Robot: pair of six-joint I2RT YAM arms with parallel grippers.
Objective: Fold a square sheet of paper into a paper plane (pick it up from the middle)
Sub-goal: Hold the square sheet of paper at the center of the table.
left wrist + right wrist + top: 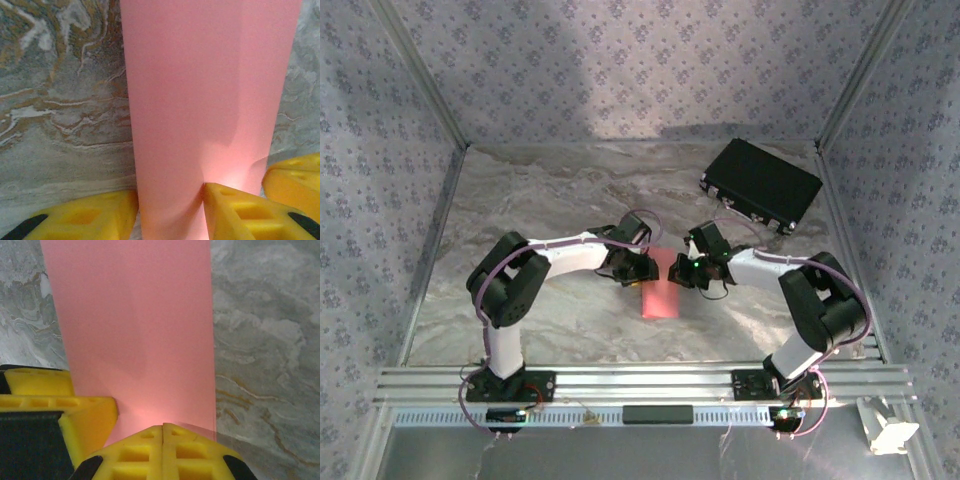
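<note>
Case closed, upper right; both arms reach inward to centre paper; left claw parted on it; right claw clenched.

My right end effector, yellow fingers pressed together, meets the near edge of the square sheet of paper, a long pink strip on the marbled tabletop. A second yellow finger sits at its left edge.
</note>
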